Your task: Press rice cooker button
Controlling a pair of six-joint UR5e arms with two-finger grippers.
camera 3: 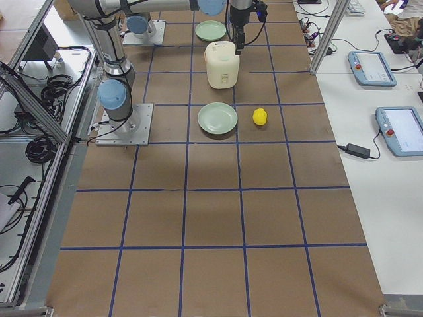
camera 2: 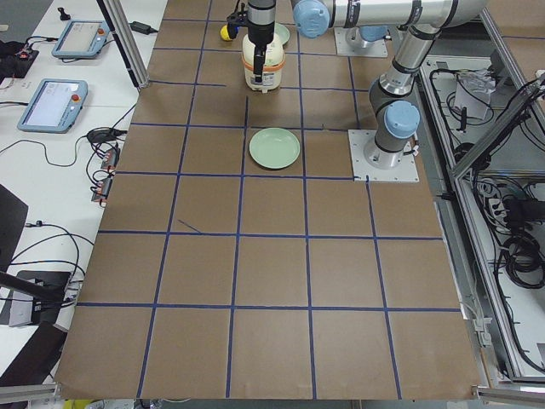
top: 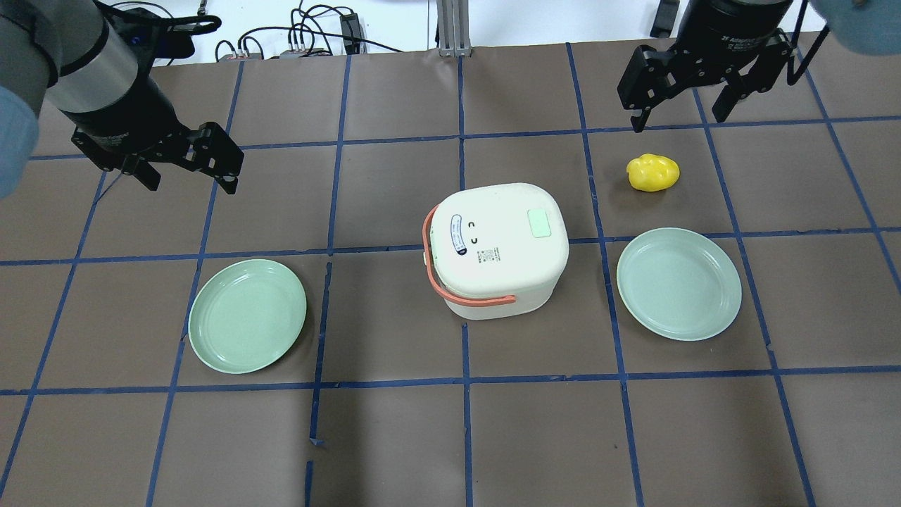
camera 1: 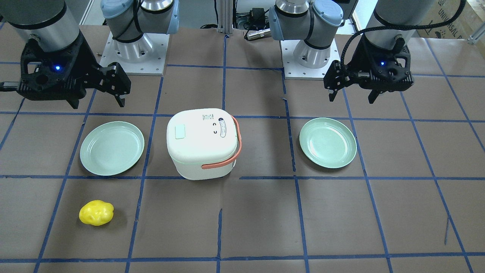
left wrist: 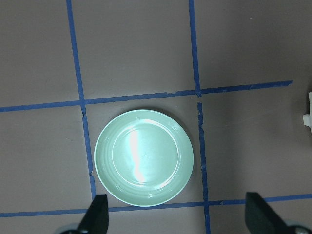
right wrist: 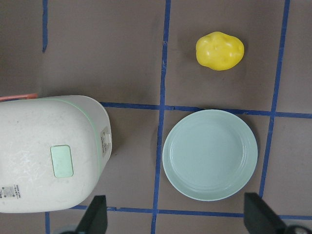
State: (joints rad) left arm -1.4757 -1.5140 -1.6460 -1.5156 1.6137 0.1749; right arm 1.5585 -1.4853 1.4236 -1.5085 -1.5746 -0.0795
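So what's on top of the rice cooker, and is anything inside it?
The rice cooker is closed. On its lid are a pale green button and printed markings, nothing loose. The inside is hidden by the lid.

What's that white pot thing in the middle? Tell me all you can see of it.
It is a small rice cooker, cream-white, rounded, plastic-looking. Its lid is shut and bears a pale green button and a light oval panel. An orange handle lies folded down around one side. It stands upright on the brown table, touched by nothing else.
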